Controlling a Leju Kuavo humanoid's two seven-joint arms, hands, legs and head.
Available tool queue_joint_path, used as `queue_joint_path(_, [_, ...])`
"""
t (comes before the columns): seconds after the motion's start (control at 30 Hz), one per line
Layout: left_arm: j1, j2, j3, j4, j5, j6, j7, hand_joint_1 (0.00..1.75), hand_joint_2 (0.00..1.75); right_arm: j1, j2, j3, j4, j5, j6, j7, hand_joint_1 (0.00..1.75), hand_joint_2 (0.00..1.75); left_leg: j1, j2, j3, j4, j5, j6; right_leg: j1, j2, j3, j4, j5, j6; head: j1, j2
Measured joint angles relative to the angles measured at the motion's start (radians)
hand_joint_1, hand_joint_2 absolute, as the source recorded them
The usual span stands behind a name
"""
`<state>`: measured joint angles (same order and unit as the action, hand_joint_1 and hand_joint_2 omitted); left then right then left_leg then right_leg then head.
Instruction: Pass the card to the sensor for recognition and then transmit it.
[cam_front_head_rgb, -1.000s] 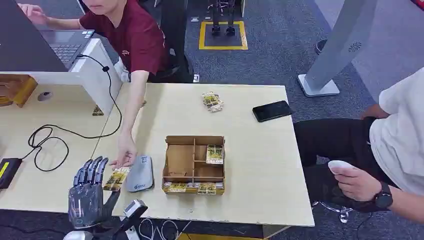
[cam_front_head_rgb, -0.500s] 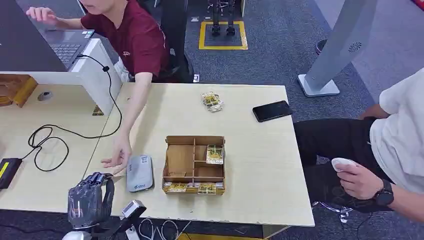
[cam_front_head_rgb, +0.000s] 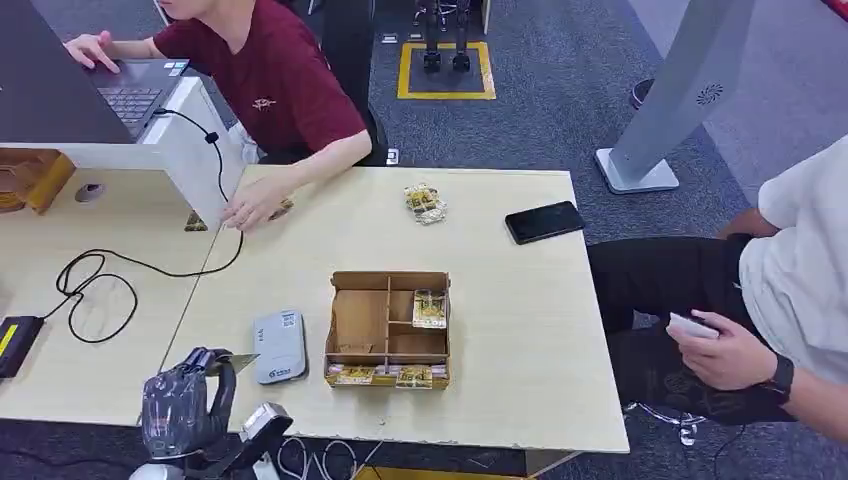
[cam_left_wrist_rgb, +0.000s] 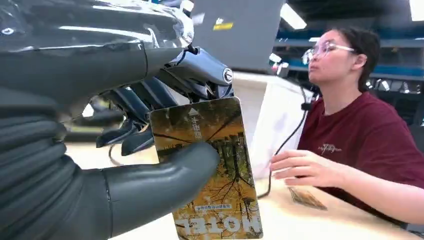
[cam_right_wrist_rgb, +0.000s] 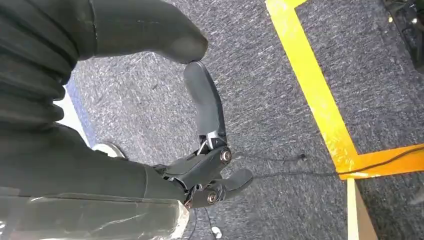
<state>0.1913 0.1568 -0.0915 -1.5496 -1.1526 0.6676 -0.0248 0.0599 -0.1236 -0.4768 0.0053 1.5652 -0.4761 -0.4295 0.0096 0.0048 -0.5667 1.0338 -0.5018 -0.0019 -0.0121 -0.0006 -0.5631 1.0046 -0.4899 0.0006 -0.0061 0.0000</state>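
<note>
My left hand (cam_front_head_rgb: 185, 400) hovers at the table's near left edge and pinches a yellow-brown printed card (cam_front_head_rgb: 240, 360). In the left wrist view the thumb and the darker fingers of that hand (cam_left_wrist_rgb: 75, 165) clamp the card (cam_left_wrist_rgb: 215, 175), which stands upright between them. The grey flat sensor (cam_front_head_rgb: 279, 346) lies on the table just right of the hand, apart from the card. My right hand (cam_right_wrist_rgb: 200, 150) hangs over the carpet floor, its fingers curled in with nothing in them.
A cardboard box (cam_front_head_rgb: 345, 325) with compartments and more cards sits right of the sensor. Card packets (cam_front_head_rgb: 425, 203) and a black phone (cam_front_head_rgb: 543, 221) lie farther back. A person in a red shirt rests a hand (cam_front_head_rgb: 250, 208) at the far left edge. A seated person is on the right.
The person's hand pulled back from beside the sensor to the table's far edge. My left hand stayed almost in place and now holds the card.
</note>
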Motion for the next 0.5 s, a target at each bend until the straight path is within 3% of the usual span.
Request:
queue_joint_path(0.13, [-0.001,-0.002,-0.014,-0.009,0.085,-0.025,-0.015,1.75,1.75,0.000,0.000,0.000,0.000,0.000,-0.002,0.003,0.00,1.75,0.000,0.000,0.000,0.000,0.000,0.000,0.000,0.000,0.000,0.000,0.000,0.000,0.000,0.000])
queue_joint_path(0.2, [-0.002,-0.011,-0.015,-0.023,0.225,-0.111,-0.032,1.75,1.75,0.000,0.000,-0.002,0.000,0.000,-0.002,0.013,0.00,1.75,0.000,0.000,0.000,0.000,0.000,0.000,0.000,0.000,0.000,0.000,0.000,0.000,0.000,0.000])
queue_joint_path(0.3, [-0.002,-0.026,-0.015,-0.038,0.317,-0.185,-0.032,1.75,1.75,0.000,0.001,-0.004,0.000,0.000,-0.002,0.020,0.00,1.75,0.000,0.000,0.000,0.000,0.000,0.000,0.000,0.000,0.000,0.000,0.000,0.000,0.000,0.000])
queue_joint_path(0.4, [-0.002,-0.071,-0.001,-0.080,0.590,-0.347,-0.030,1.75,1.75,0.000,0.007,-0.009,0.000,0.000,-0.003,0.034,0.00,1.75,0.000,0.000,0.000,0.000,0.000,0.000,0.000,0.000,0.000,0.000,0.000,0.000,0.000,0.000])
queue_joint_path(0.5, [-0.012,-0.105,0.019,-0.095,0.651,-0.364,-0.003,1.75,1.75,0.001,0.011,-0.014,0.000,0.000,-0.006,0.039,0.00,1.75,0.000,0.000,0.000,0.000,0.000,0.000,0.000,0.000,0.000,0.000,0.000,0.000,0.000,0.000])
